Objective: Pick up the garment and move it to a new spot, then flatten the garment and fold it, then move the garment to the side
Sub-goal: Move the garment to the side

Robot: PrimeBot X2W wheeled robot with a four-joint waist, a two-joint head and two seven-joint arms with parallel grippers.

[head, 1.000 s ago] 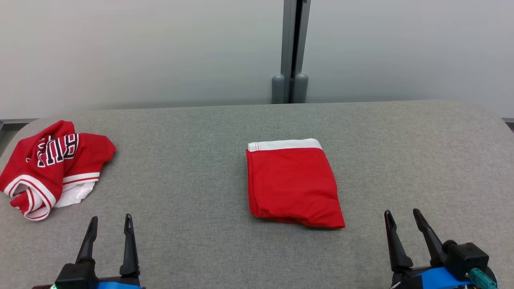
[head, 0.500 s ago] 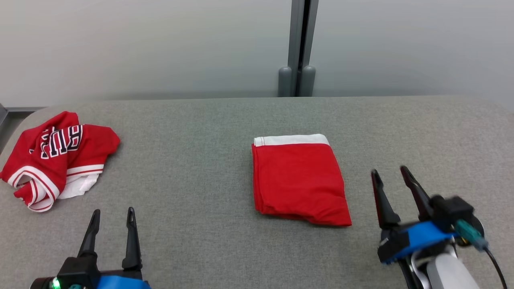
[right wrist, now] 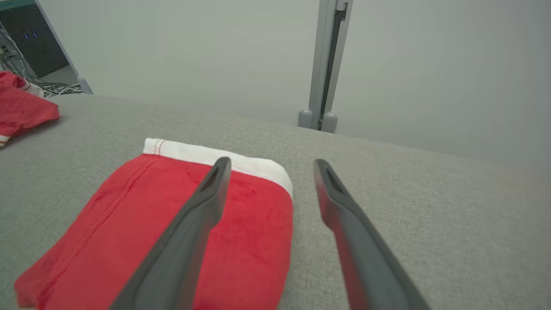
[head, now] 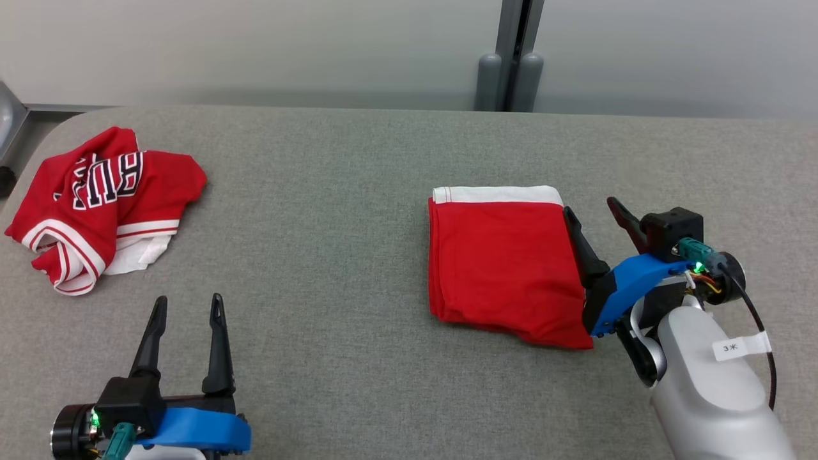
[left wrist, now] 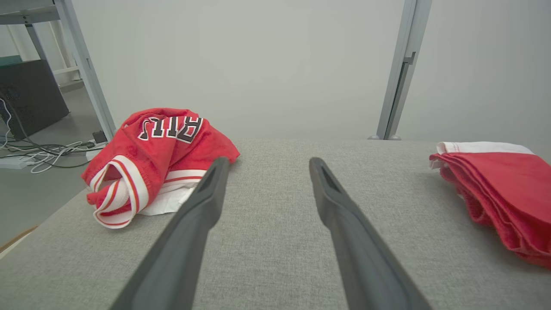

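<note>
Two red cloths lie on the woven grey tabletop (head: 332,268): one folded rectangular garment (head: 505,268), one crumpled jersey (head: 102,198); left claw (head: 188,299) and right claw (head: 589,206) both apart.

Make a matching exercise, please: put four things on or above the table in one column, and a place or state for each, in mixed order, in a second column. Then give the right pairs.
Things:
1. folded garment
2. crumpled jersey
3. left pincer
4. right pincer

Places and states:
a. in a heap at the far left of the table
b. open, one finger over red cloth, the other over bare table
c. middle of the table, white band on its far edge
d. open, over bare table near the robot

Pairs: 1-c, 2-a, 3-d, 4-b.
</note>
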